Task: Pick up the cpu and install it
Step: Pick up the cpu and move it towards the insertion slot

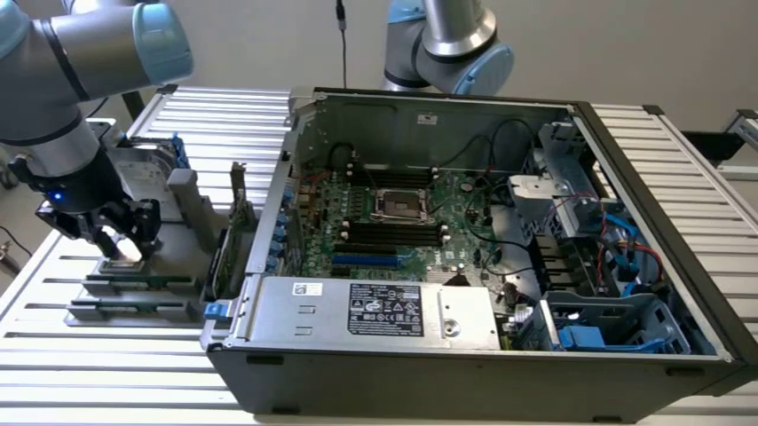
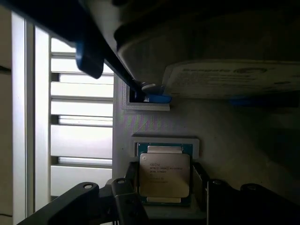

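Slatted white table (image 1: pixel 71 355) below, the open gripper (image 1: pixel 122 247) is over the square cpu (image 2: pixel 164 174), its silver-grey top bearing small print.

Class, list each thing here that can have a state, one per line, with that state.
cpu: lying flat in its holder, not lifted.
gripper: low over the cpu.
computer case: open.
processor socket: looks empty.
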